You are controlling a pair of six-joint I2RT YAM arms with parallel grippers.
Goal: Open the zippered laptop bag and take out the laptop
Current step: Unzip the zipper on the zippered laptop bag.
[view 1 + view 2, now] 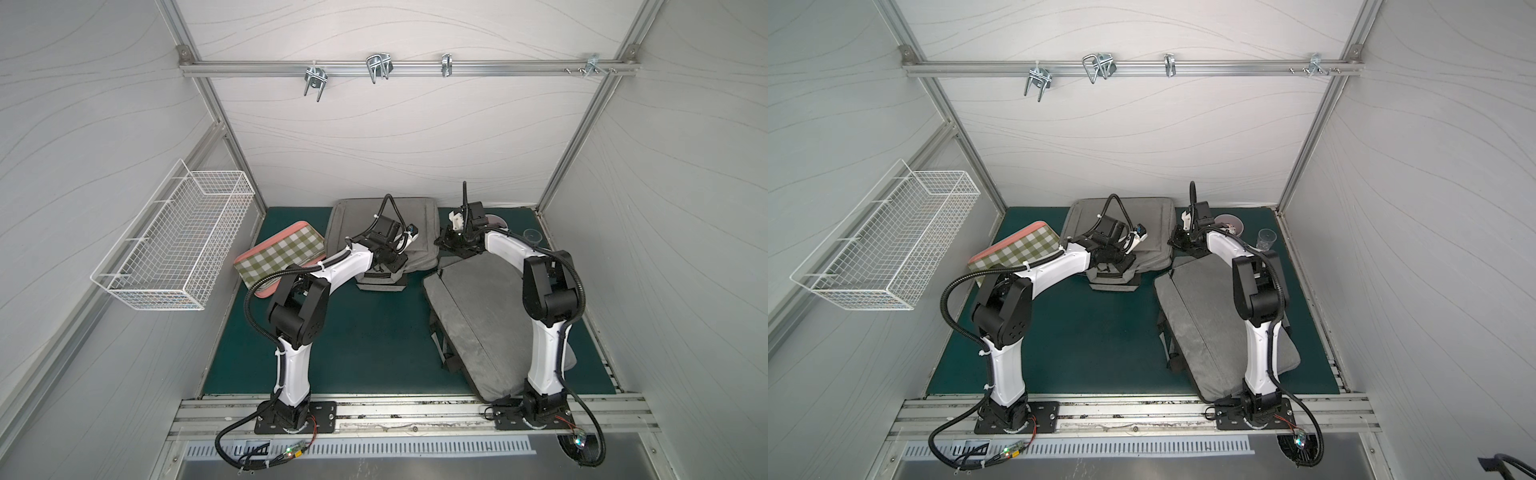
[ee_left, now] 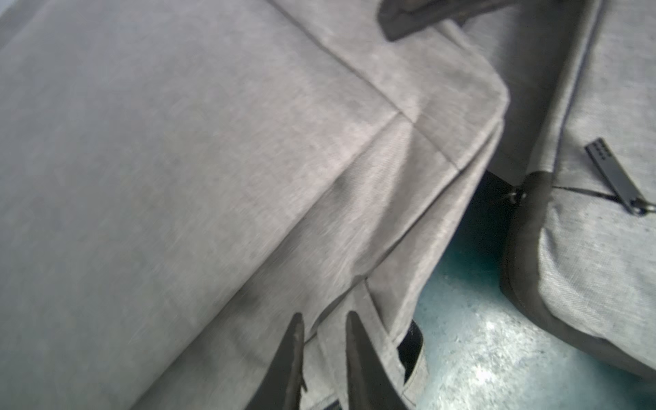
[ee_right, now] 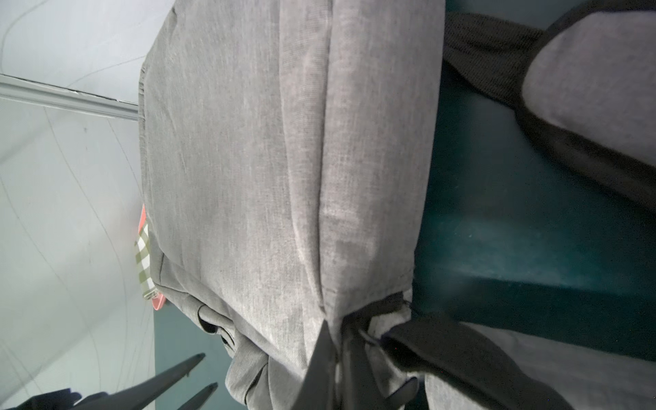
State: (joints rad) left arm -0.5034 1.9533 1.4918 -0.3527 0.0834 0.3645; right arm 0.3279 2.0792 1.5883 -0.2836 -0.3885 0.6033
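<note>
My right pincer is pressed together at the near right corner of the flat grey cloth laptop bag. I cannot tell if a zip tab or only cloth is caught there. My left pincer is low over the near edge of the same bag. Its two dark fingers stand a little apart, and grey cloth shows in the narrow gap. I cannot tell whether they touch this cloth. Just beside them a grey cloth loop hangs from the bag's edge over the dark green mat. In both top views the laptop bag lies flat at the far middle of the mat, close to the back wall, and its zip line looks closed where I can see it. A second grey cloth bag with black edging lies on the near right part of the mat, under my right arm. Its far corner is near the laptop bag's corner, with a bit of mat between them. On my left, a pink-rimmed tray with green and white checks sits just beside the laptop bag. To the far right stand a small clear plastic cup and a small round bowl. A white wire basket hangs on the left wall.
</note>
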